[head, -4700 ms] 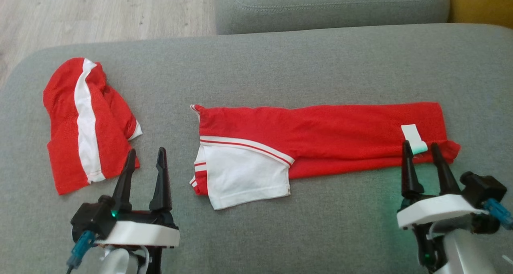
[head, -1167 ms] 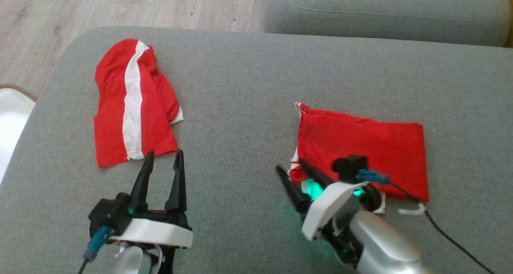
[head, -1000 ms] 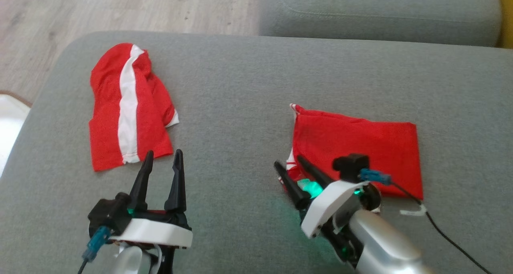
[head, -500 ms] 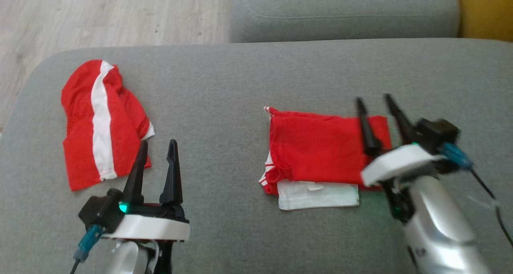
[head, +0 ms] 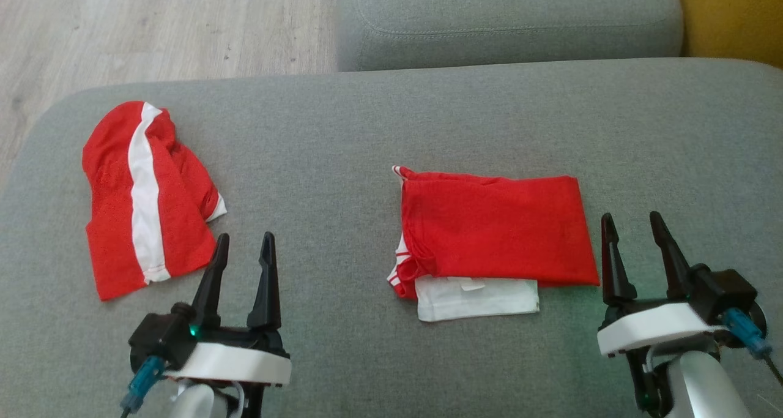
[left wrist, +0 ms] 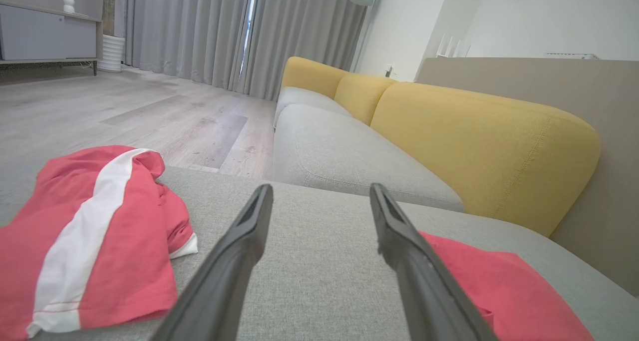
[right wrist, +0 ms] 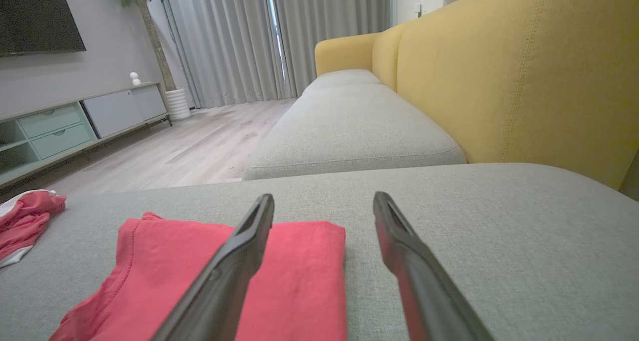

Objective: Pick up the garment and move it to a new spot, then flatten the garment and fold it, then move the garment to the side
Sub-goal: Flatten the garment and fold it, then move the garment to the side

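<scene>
Left gripper (head: 244,237) and right gripper (head: 630,217) stand open, empty. The folded garment (head: 495,234) lies just left of the latter; better to pinch all layers together.

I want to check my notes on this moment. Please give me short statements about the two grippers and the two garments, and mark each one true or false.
1. The right gripper holds the folded garment. False: it is open and empty, to the right of the garment.
2. The left gripper is open. True.
3. A white layer sticks out at the folded garment's near edge. True.
4. The striped garment lies on the floor. False: it lies on the grey cushion, to the left of the folded one.
</scene>
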You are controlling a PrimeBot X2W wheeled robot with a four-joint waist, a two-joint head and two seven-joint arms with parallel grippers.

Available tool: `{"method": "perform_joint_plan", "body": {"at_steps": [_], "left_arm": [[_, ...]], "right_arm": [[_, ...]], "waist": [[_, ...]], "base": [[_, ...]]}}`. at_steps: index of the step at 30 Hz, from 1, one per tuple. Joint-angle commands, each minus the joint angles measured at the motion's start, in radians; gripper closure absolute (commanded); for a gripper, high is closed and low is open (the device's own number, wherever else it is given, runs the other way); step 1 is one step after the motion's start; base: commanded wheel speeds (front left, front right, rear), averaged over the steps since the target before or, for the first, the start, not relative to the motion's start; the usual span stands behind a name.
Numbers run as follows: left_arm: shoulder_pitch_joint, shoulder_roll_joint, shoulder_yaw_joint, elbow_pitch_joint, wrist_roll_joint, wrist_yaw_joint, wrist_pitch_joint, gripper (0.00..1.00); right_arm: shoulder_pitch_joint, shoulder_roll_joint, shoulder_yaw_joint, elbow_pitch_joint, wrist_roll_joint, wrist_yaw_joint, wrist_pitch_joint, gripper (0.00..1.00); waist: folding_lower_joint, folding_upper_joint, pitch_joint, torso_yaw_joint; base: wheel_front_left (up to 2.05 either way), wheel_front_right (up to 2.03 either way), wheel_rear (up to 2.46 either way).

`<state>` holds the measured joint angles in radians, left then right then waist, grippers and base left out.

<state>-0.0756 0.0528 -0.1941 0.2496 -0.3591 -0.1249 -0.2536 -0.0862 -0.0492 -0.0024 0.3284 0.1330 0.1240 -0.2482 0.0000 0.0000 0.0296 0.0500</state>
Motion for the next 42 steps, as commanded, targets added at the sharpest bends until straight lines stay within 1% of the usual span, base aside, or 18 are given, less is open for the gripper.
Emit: {"method": "perform_joint_plan", "body": {"at_steps": [1,4,9,15,21,24,25,30,37,38,39,40,42], "left_arm": [[-0.03,0.001,0.032,-0.03,0.007,-0.006,-0.008,0.0],[-0.031,0.0,0.036,-0.031,0.009,-0.006,-0.008,0.0],[-0.034,-0.001,0.036,-0.034,0.007,-0.006,-0.008,0.0],[-0.053,-0.002,0.03,-0.043,0.005,-0.006,-0.008,0.0],[-0.079,-0.002,0.009,-0.041,-0.001,-0.006,-0.008,0.0],[-0.089,-0.002,0.002,-0.037,-0.004,-0.006,-0.008,0.0],[-0.089,-0.002,0.002,-0.037,-0.004,-0.006,-0.008,0.0],[-0.102,0.001,-0.003,-0.034,-0.01,-0.006,-0.008,0.0],[-0.115,0.003,-0.008,-0.035,-0.014,-0.006,-0.008,0.0],[-0.116,0.004,-0.008,-0.035,-0.014,-0.006,-0.008,0.0],[-0.117,0.004,-0.008,-0.034,-0.013,-0.006,-0.008,0.0],[-0.118,0.005,-0.008,-0.034,-0.013,-0.006,-0.008,0.0],[-0.12,0.006,-0.009,-0.035,-0.012,-0.006,-0.008,0.0]], "right_arm": [[-0.02,-0.001,0.028,-0.044,0.004,0.007,-0.013,0.0],[-0.018,-0.001,0.027,-0.053,0.032,0.007,-0.009,0.0],[-0.022,-0.001,0.019,-0.062,0.031,0.007,-0.001,0.0],[-0.061,-0.001,-0.033,-0.035,-0.016,0.007,0.049,0.0],[-0.125,-0.001,-0.1,0.069,-0.055,0.007,0.123,0.0],[-0.154,-0.001,-0.102,0.134,-0.051,0.007,0.145,0.0],[-0.154,-0.001,-0.102,0.134,-0.051,0.007,0.145,0.0],[-0.193,-0.001,-0.054,0.245,0.008,0.007,0.162,0.0],[-0.24,-0.001,-0.001,0.362,0.022,0.007,0.155,0.0],[-0.246,-0.001,0.005,0.374,0.022,0.007,0.152,0.13],[-0.252,-0.001,0.011,0.383,0.02,0.007,0.146,0.74],[-0.26,-0.001,0.015,0.39,0.013,0.007,0.138,1.0],[-0.274,-0.001,0.015,0.396,-0.02,0.007,0.121,1.0]], "waist": [[0.0,0.0,0.002,0.001],[0.0,0.0,0.005,0.002],[0.0,0.0,0.011,0.009],[0.0,0.0,0.049,0.024],[0.0,0.0,0.097,0.053],[0.0,0.0,0.114,0.068],[0.0,0.0,0.114,0.068],[0.0,0.0,0.135,0.082],[0.0,0.0,0.152,0.087],[0.0,0.0,0.153,0.086],[0.0,0.0,0.154,0.084],[0.0,0.0,0.154,0.081],[0.0,0.0,0.153,0.072]], "base": [[0.0,0.0,0.0],[0.0,0.0,0.0],[0.0,0.0,0.0],[0.0,0.0,0.0],[0.0,0.0,0.0],[0.0,0.0,0.0],[0.0,0.0,0.0],[0.0,0.0,0.0],[0.0,0.0,0.0],[0.0,0.0,0.0],[0.0,0.0,0.0],[0.0,0.0,0.0],[0.0,0.0,0.0]]}}
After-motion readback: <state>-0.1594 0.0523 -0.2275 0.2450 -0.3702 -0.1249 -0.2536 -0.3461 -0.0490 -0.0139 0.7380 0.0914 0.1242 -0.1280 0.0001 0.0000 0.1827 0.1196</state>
